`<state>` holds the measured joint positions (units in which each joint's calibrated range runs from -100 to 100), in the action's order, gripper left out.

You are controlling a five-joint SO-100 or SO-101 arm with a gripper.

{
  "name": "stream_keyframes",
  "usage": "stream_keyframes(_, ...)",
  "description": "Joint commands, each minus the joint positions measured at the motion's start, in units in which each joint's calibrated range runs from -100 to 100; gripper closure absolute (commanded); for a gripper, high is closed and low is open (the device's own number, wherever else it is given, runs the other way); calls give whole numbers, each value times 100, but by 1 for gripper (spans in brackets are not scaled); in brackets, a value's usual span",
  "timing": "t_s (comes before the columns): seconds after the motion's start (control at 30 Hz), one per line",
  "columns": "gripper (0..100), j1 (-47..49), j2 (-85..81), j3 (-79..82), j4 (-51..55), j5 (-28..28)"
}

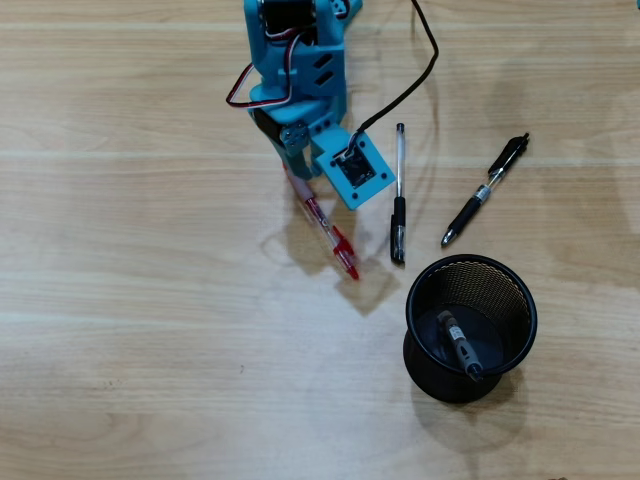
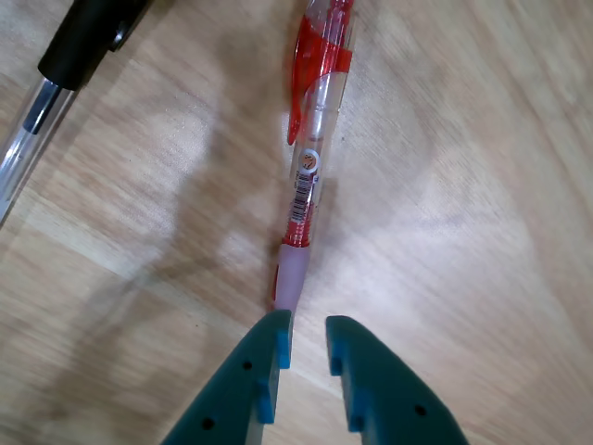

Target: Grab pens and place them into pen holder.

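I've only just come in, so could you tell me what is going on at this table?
A blue robot arm is sorting pens into the black mesh pen holder. One grey-black pen already sits inside it. The gripper is down at the grip end of the red pen, its fingers nearly together, the pen's tip at the gap; whether it is clamped is unclear. The clear pen with a black cap and the black pen lie on the wooden table.

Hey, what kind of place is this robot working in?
Probably a desk or hobby workbench: a wood-grain tabletop, a black mesh pen holder, loose pens such as the red pen.
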<state>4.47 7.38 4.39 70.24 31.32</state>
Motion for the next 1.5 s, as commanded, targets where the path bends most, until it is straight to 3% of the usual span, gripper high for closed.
stream_keyframes(0.0,93,3,-28,-38,-12,10)
stream_keyframes(0.3,83,139,543,-408,23,15)
stream_keyframes(1.47,86,393,1946,-904,-63,563)
